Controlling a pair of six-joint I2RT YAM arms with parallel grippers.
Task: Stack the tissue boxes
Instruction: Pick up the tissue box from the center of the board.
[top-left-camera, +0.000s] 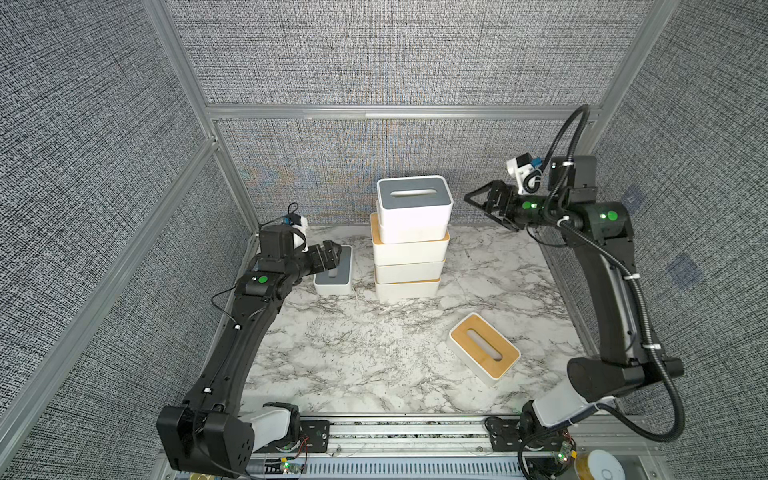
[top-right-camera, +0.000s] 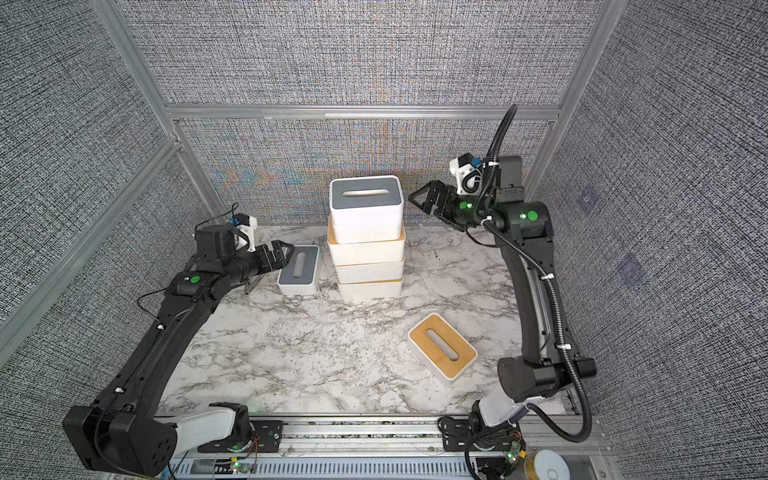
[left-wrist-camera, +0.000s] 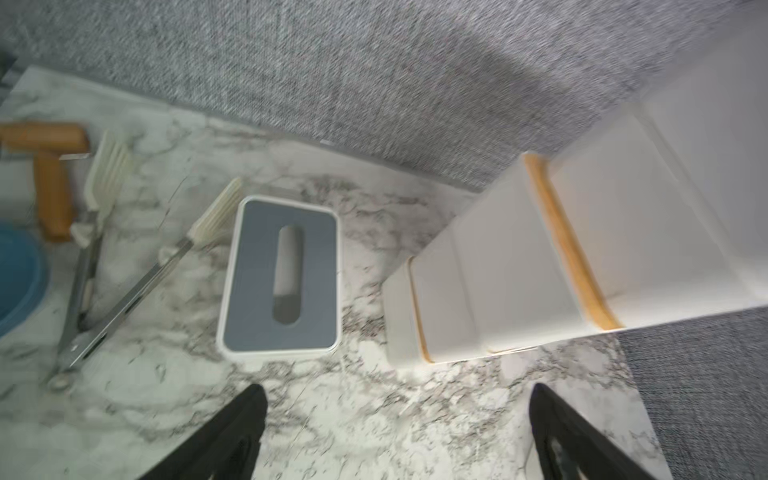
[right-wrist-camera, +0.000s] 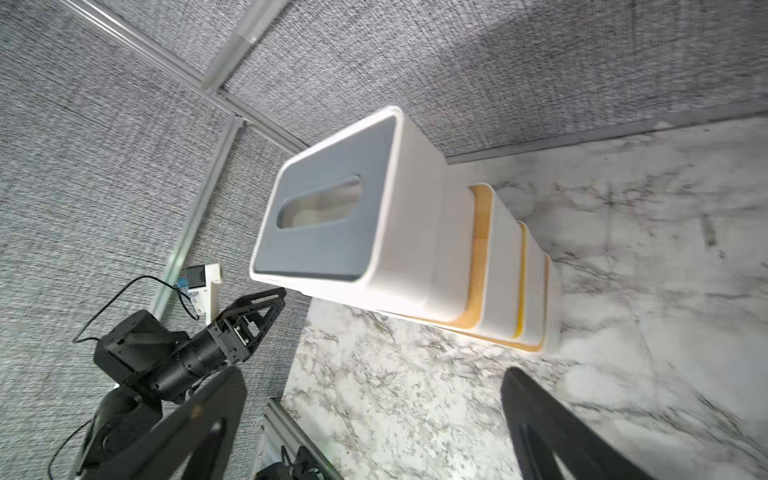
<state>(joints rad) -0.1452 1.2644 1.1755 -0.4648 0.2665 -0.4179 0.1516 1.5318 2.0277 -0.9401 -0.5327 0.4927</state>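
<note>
A stack of several tissue boxes (top-left-camera: 409, 257) (top-right-camera: 368, 257) stands at the back centre of the marble table. Its top box has a grey lid (top-left-camera: 413, 197) (right-wrist-camera: 328, 220), and tan lid edges show below it. A loose grey-lidded box (top-left-camera: 334, 272) (top-right-camera: 299, 270) (left-wrist-camera: 282, 274) lies left of the stack. A loose tan-lidded box (top-left-camera: 484, 351) (top-right-camera: 442, 347) lies at the front right. My left gripper (top-left-camera: 332, 251) (left-wrist-camera: 399, 392) hovers open at the loose grey box's near-left end, holding nothing. My right gripper (top-left-camera: 473, 199) (right-wrist-camera: 376, 376) hangs open and empty in the air, right of the stack's top.
Metal tongs with cream tips (left-wrist-camera: 124, 291), a blue bowl (left-wrist-camera: 16, 278) and a wooden-handled tool (left-wrist-camera: 50, 166) lie by the left wall, beyond the loose grey box. Fabric walls with aluminium frames close in the back and both sides.
</note>
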